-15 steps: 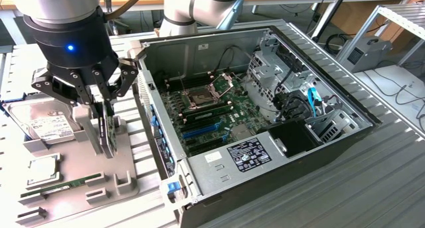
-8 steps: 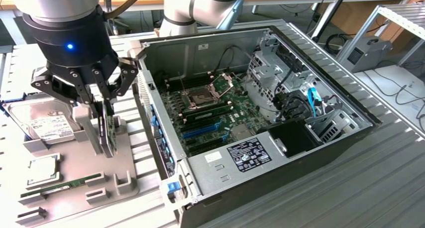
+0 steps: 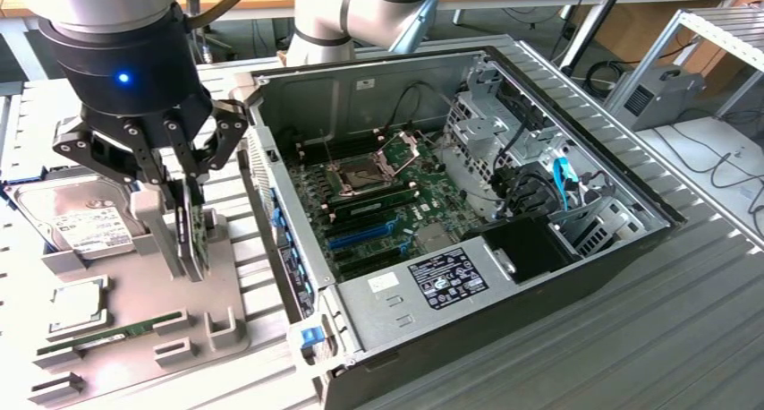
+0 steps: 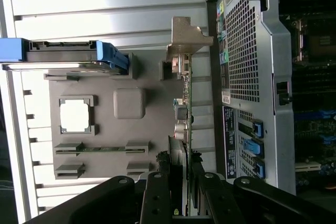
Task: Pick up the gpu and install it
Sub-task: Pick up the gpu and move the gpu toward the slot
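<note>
Green circuit board, seen edge-on, identifies the gpu [image 4: 185, 106]: it is held upright in the pincer above the grey holder tray [image 3: 138, 289], which lies on the ribbed metal surface [image 3: 597, 356] just beside the open computer case [image 3: 621, 204], on the exterior view's left. Note that the card's silver end bracket [image 4: 185, 36] sits at the tray end nearer the case's perforated rear panel [image 4: 244, 51], and its black fan [image 4: 177, 153] faces away from the case. You will find the pincer [image 4: 180, 174] lowered over the card from above, set narrow, with one black finger against each face at the fan end; the card is raised clear of its slot. In the same tray, observe the silver hard drive [image 3: 86, 224] with a white label, a square processor [image 3: 74, 304] in its pocket, and a narrow green memory stick [image 3: 114, 331] standing on its long edge, all well apart from the fingers. Inside the case, the motherboard [image 3: 382, 204] is exposed, with blue expansion slots [image 3: 358, 235] near the power supply [image 3: 448, 280].
</note>
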You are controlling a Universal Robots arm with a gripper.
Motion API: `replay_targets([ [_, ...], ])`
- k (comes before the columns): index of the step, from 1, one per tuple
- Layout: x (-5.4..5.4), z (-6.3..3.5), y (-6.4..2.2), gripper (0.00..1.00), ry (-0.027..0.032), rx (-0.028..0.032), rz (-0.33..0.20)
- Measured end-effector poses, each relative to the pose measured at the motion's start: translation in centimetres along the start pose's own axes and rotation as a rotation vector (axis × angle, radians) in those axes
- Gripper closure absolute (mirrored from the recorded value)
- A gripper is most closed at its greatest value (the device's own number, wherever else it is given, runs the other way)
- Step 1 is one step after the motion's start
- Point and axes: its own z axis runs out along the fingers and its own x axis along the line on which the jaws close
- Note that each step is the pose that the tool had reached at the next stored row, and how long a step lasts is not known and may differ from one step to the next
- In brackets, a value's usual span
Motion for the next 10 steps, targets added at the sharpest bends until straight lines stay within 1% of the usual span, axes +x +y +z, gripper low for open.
replay_targets([
  [10,-0.01,-0.26,0.0,0.74,0.0001,0.0001,0.0],
])
